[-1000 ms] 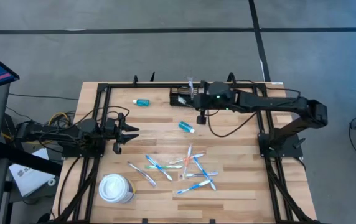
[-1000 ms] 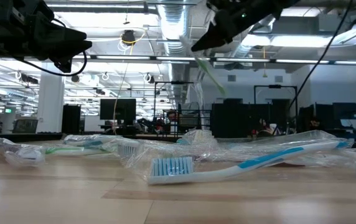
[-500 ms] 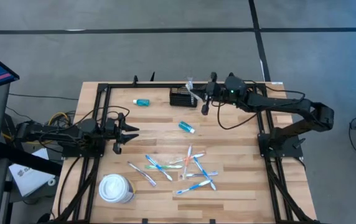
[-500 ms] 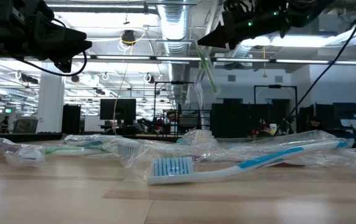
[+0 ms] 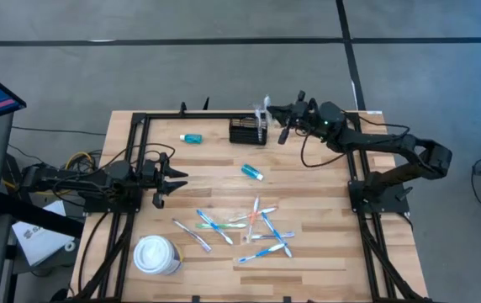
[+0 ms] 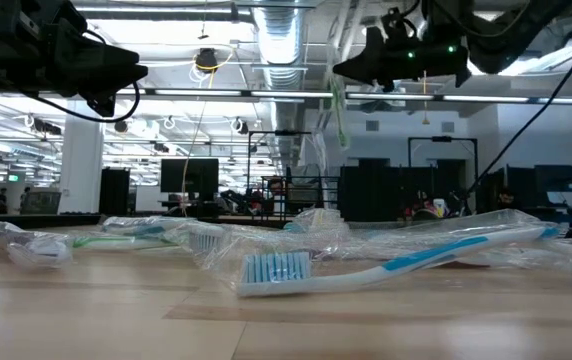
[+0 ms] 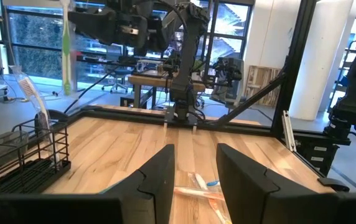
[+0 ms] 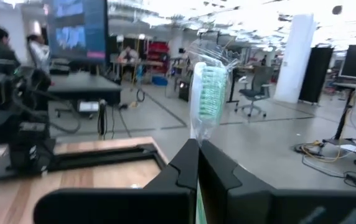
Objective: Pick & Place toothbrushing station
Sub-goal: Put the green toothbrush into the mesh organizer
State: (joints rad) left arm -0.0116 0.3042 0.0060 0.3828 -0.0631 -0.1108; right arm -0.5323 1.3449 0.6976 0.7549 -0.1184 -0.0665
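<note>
The right gripper (image 8: 196, 149) is clamped on a wrapped toothbrush (image 8: 206, 99), its two dark fingers (image 8: 224, 171) pressed together around the handle. The brush stands nearly upright, green bristled head uppermost inside crinkled clear plastic. Below and to one side lies the wooden table (image 8: 72, 177), edged by a black metal frame (image 8: 91, 155), with another dark robot arm (image 8: 16, 118) mounted there. Beyond stretches a bright open room: a large screen (image 8: 75, 25), desks, an office chair (image 8: 251, 99), a white pillar (image 8: 293, 56), and people (image 8: 38, 53) standing far off, too small to make out.
</note>
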